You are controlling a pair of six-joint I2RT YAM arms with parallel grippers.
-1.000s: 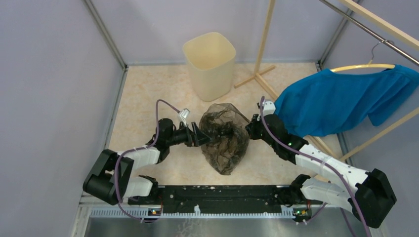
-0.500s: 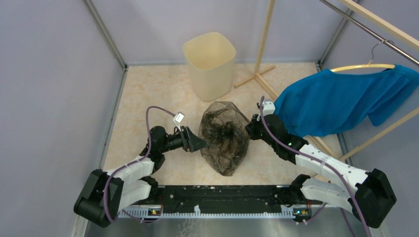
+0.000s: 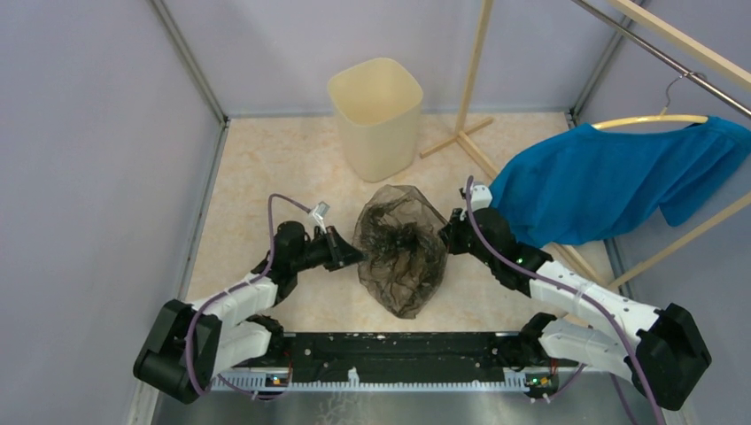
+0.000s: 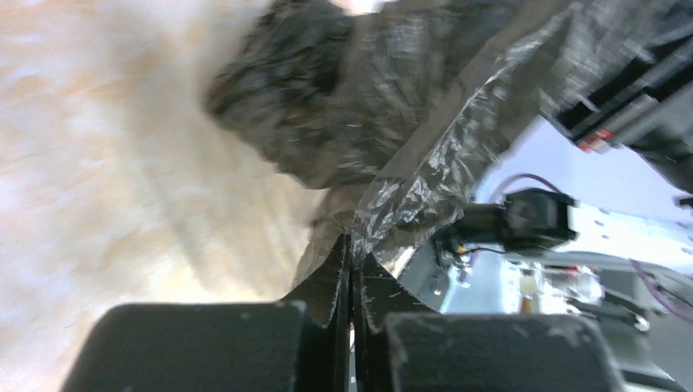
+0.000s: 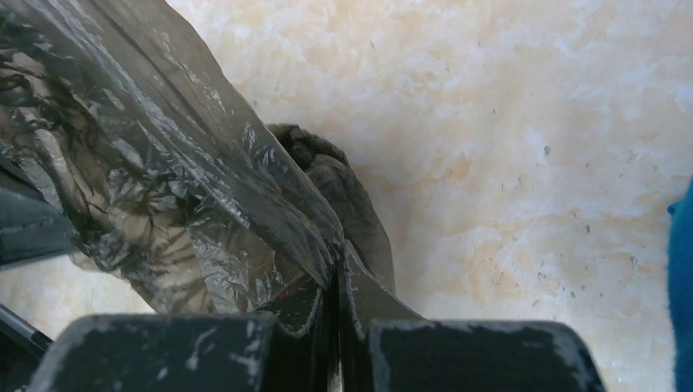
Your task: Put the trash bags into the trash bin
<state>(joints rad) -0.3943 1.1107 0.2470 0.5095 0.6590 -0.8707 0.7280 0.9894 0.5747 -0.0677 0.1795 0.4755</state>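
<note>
Bag (image 3: 400, 257) in middle, over tabletop (image 3: 257, 177), held between two arms. Dark, wrinkly, see-through. Cannot tell if bottom touches tabletop.

Left end effector (image 3: 352, 255) clenched, grasping bag's left edge. Left wrist view: fingers (image 4: 331, 278) pressed together, thin film caught at tips.

Right end effector (image 3: 447, 237) clenched too, grasping bag's right side. Right wrist view: fold of bag stuck between fingers (image 5: 364, 298).

Bin (image 3: 375, 115) upright behind bag, near but not touching. Nothing seen inside.

Blue cloth (image 3: 602, 181) hangs on hanger (image 3: 651, 119) at right, just beside right arm.
</note>
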